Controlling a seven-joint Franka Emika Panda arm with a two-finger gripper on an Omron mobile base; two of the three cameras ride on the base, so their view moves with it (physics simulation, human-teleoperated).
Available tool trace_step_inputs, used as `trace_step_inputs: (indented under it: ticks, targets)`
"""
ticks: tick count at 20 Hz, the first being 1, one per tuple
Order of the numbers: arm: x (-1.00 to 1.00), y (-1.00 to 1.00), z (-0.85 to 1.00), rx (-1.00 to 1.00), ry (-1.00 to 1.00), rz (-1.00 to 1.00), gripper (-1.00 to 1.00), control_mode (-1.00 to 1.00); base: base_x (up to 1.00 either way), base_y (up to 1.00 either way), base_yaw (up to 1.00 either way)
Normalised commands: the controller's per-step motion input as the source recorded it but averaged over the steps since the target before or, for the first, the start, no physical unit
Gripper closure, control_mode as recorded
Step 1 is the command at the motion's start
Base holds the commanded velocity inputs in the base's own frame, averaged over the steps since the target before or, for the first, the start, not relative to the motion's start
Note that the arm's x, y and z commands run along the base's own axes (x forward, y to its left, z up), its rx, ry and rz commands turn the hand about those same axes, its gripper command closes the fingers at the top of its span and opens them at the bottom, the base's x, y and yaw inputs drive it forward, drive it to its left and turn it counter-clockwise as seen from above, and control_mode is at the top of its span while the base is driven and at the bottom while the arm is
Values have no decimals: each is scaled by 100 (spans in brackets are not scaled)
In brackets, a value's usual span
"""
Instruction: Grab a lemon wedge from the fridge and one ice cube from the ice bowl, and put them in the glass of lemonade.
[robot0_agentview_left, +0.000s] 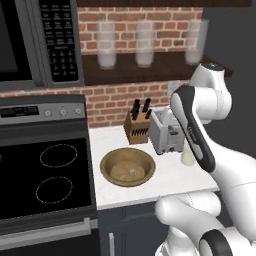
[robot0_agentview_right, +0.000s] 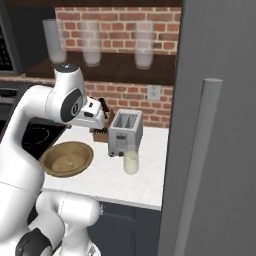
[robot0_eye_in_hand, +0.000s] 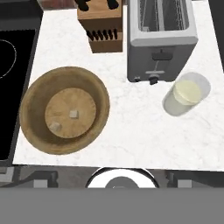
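Where bowl (robot0_eye_in_hand: 30, 94) sits: two ice cubes (robot0_eye_in_hand: 74, 114)

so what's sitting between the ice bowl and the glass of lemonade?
Nothing: in the hand view, bare white counter separates the ice bowl from the glass of lemonade; the toaster stands behind that stretch.

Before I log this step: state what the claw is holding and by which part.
Nothing is held. Seen from the hand, the ice cubes lie in the ice bowl, and the glass of lemonade stands untouched on the counter beside the toaster.
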Motion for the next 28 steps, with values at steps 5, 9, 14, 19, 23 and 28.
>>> trace_step_inputs:
  ticks: [5, 9, 14, 19, 23, 28]
  targets:
    - [0, 0, 0, 0, 0, 0, -100, 100, 69, 22, 0]
    - [21, 25, -29, 0, 13, 0, -100, -100, 23, 17, 0]
    - [29, 79, -57, 0, 28, 0, -100, -100, 0, 0, 0]
    - [10, 65, -43, 0, 30, 4, -100, -100, 0, 0, 0]
    - [-5, 41, -28, 0, 17, 20, -100, -100, 0, 0, 0]
    - [-10, 18, -5, 5, 12, 6, -100, -100, 0, 0, 0]
